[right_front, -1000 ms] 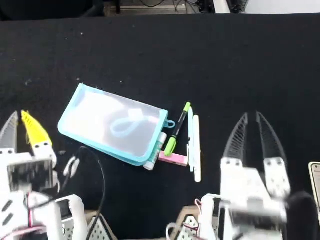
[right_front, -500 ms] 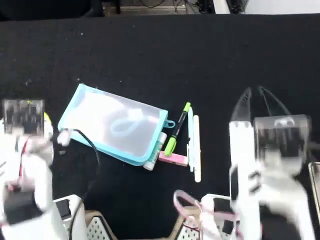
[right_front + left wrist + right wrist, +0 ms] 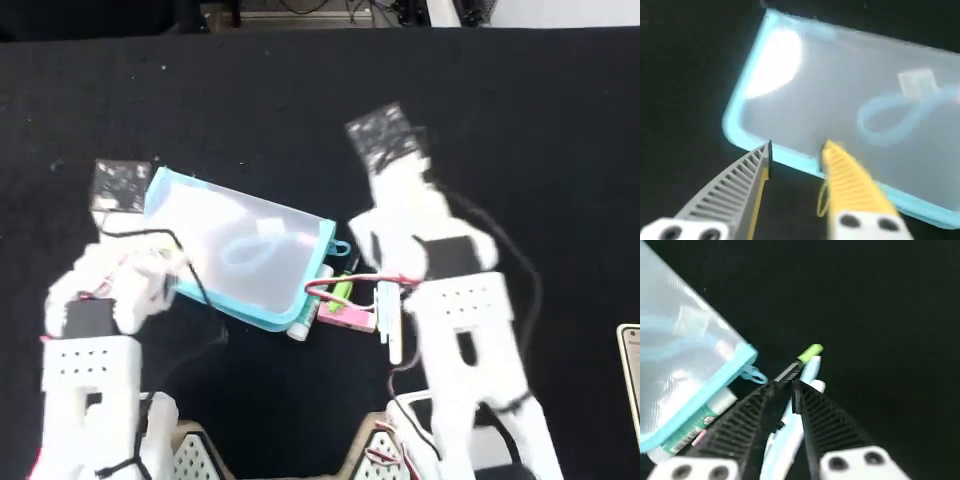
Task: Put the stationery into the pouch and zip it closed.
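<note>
No text, number or sign can be read. A small white square tag [image 3: 916,80] is seen through the translucent, blue-edged plastic pouch [image 3: 790,100], but nothing can be made out on it. Print is carried on the green-and-white wrapper of the white cylindrical glue stick [image 3: 687,432] lying against the pouch's edge. It is too small and blurred to be read.
</note>
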{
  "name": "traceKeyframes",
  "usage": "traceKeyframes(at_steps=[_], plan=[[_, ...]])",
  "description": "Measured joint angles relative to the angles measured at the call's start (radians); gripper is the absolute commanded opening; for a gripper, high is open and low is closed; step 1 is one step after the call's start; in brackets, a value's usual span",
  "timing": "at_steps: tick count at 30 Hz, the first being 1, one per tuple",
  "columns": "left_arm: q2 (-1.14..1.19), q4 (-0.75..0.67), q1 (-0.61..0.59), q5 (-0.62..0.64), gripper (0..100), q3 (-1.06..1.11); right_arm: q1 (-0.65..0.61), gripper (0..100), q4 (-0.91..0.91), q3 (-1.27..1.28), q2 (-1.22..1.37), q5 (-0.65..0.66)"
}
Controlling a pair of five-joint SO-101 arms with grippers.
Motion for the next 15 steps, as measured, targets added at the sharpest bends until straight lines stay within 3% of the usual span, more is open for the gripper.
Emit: traceKeyframes(at_steps=[5, 9, 15], plan=[[-0.029, -0.201, 0.026, 0.057, 22, 0.207, -0.058, 5.7, -0.204, 0.138, 0.071, -0.078], [-0.071, -0.25, 0.028, 0.064, 22, 0.287, -0.071, 5.9, -0.233, 0.133, 0.18, -0.106], [-0.147, -0.261, 0.031, 0.066, 22, 0.353, -0.075, 20.7, -0.236, 0.015, 0.437, -0.109]])
